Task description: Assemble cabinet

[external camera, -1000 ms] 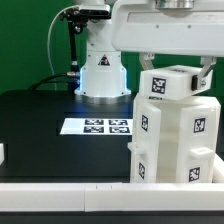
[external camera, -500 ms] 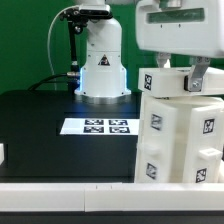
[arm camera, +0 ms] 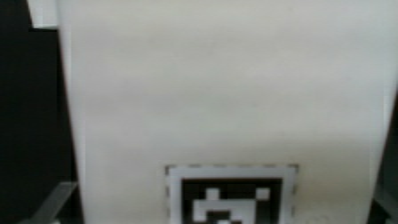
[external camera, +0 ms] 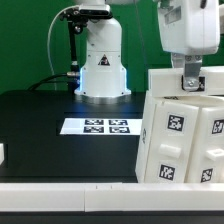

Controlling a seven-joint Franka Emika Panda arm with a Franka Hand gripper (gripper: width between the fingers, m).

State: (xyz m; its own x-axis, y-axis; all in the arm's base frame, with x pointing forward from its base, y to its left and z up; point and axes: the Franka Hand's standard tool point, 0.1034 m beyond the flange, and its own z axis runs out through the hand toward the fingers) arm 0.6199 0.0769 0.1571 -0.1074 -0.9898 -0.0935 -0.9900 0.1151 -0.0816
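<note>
From where I stand, the white plastic boxy cabinet body (external camera: 183, 135) fills the exterior view's right side, close to the camera, tilted so that its tagged faces lean away to the exterior view's right. Small square black-and-white tags show on several of its panels. Its lower edge is hidden behind the pale rail along the front, so I cannot tell whether it rests on the black table (external camera: 40, 125) or hangs clear of it.

The arm's two-finger gripper (external camera: 192, 82) reaches down from the big white housing above and grips the white block on top of the cabinet. One grey finger (external camera: 190, 80) is plain to see against the white plastic; the other goes down behind the block.

The wrist view is nearly all one white panel (arm camera: 222, 90), very close, with a single tag (arm camera: 228, 195) low on it.

Behind, the flat white marker board (external camera: 98, 127) lies on the table, just beside the cabinet, in front of the white robot base (external camera: 102, 70).
</note>
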